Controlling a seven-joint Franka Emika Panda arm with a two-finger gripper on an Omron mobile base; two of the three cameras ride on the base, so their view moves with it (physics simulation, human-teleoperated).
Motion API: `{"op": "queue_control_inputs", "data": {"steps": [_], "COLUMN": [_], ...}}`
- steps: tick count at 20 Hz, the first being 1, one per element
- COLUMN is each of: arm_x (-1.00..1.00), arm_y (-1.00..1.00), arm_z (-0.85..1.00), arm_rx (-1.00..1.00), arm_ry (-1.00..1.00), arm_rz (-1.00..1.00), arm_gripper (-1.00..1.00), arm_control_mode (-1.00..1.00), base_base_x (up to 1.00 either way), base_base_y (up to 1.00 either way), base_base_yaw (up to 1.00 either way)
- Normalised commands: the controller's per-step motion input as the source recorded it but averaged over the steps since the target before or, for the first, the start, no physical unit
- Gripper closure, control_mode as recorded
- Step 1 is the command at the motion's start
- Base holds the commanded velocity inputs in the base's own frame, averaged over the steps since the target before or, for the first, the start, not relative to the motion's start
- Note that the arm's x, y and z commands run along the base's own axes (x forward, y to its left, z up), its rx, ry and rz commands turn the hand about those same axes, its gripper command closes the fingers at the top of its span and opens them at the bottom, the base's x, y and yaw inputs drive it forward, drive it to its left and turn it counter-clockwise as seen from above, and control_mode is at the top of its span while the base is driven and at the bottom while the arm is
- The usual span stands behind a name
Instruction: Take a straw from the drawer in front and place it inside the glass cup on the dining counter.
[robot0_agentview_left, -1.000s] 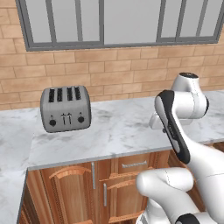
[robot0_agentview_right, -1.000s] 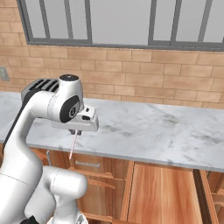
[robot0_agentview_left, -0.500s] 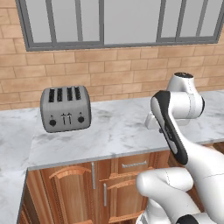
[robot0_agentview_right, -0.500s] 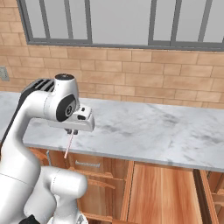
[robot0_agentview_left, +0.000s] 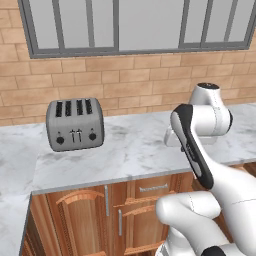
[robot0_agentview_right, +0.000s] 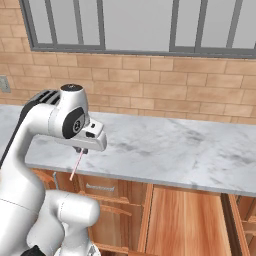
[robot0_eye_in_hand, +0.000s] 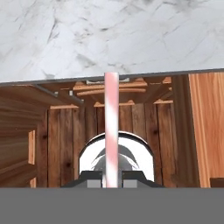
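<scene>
My gripper (robot0_agentview_right: 82, 149) hangs from the hand just in front of the marble worktop's edge, shut on the straw (robot0_agentview_right: 76, 166). The thin pinkish tube slants down and to the left below the fingers. In the hand view the straw (robot0_eye_in_hand: 111, 122) runs straight up from between the dark fingertips (robot0_eye_in_hand: 94, 178), across wooden planks to the worktop's edge. The drawer (robot0_agentview_right: 107, 187), with its silver bar handle, sits right under the worktop below the gripper; its front also appears in the left base view (robot0_agentview_left: 152, 187). The glass cup and the dining counter are out of view.
A long marble worktop (robot0_agentview_right: 165, 150) runs along a brick wall under windows. A grey four-slot toaster (robot0_agentview_left: 75, 124) stands on it to the left. Wooden cabinet doors (robot0_agentview_left: 80, 220) with vertical handles sit below. An open wooden drawer (robot0_agentview_right: 182, 220) lies lower right.
The hand has shifted a little to the left along the worktop's edge, carrying the straw with it. The grip is unchanged and the base has stayed put.
</scene>
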Motion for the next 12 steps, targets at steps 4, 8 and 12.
{"op": "queue_control_inputs", "data": {"steps": [4,8,12], "arm_x": [0.00,0.05,0.00], "arm_y": [0.07,0.11,0.00], "arm_z": [0.00,0.00,0.00], "arm_rx": [0.00,0.00,0.00], "arm_ry": [0.00,0.05,0.00], "arm_rz": [-0.07,-0.02,0.00], "arm_gripper": [1.00,1.00,1.00], "arm_control_mode": [-1.00,-1.00,-1.00], "base_base_x": [0.00,0.00,0.00], "base_base_y": [0.00,0.00,0.00], "base_base_yaw": [0.00,0.00,0.00]}}
